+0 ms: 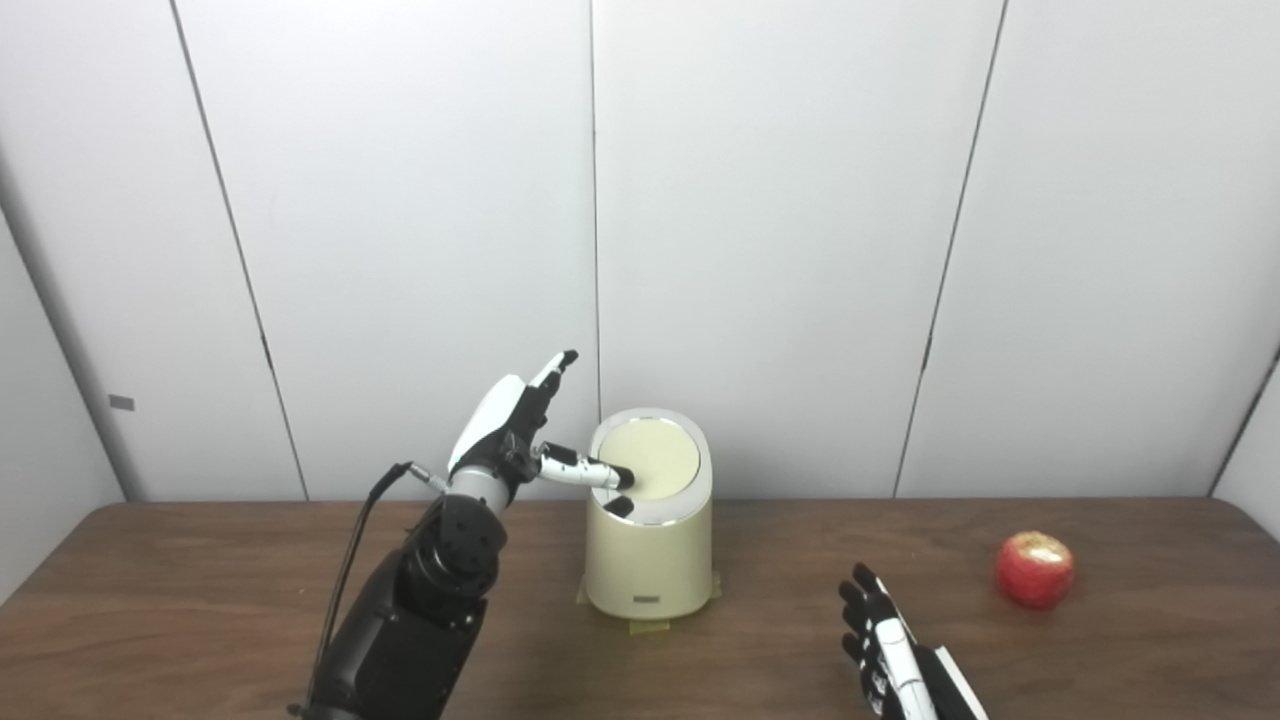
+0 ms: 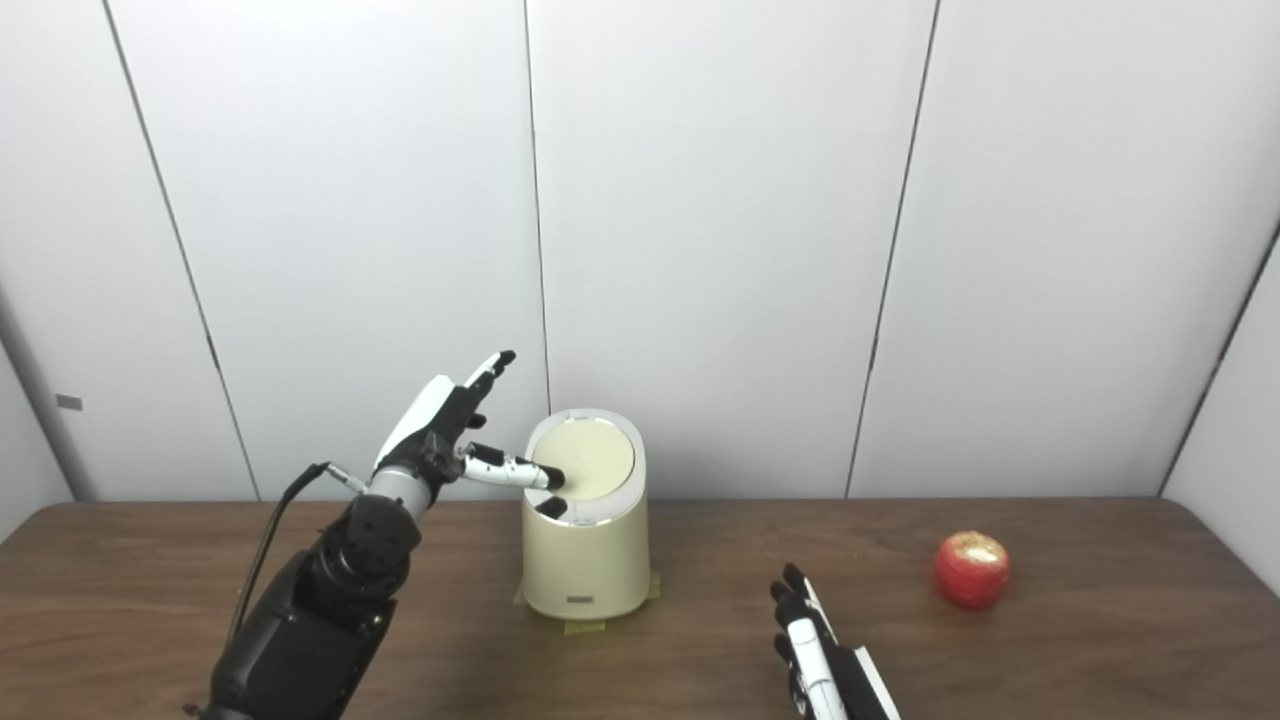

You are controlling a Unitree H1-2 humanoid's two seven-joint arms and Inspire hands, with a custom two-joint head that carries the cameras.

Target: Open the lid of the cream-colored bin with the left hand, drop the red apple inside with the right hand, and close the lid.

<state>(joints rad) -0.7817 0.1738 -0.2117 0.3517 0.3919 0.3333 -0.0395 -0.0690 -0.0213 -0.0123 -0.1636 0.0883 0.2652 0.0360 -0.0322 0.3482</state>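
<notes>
The brown worktop carries the cream-colored bin at centre, lid shut. The left hand, fingers spread, hovers over the lid's eight o'clock edge, holding nothing. The right hand hovers open at five o'clock. The red apple sits at three o'clock.

I see a dark wood table; directly behind the table, white wall panels with dark vertical seams, evenly lit.
</notes>
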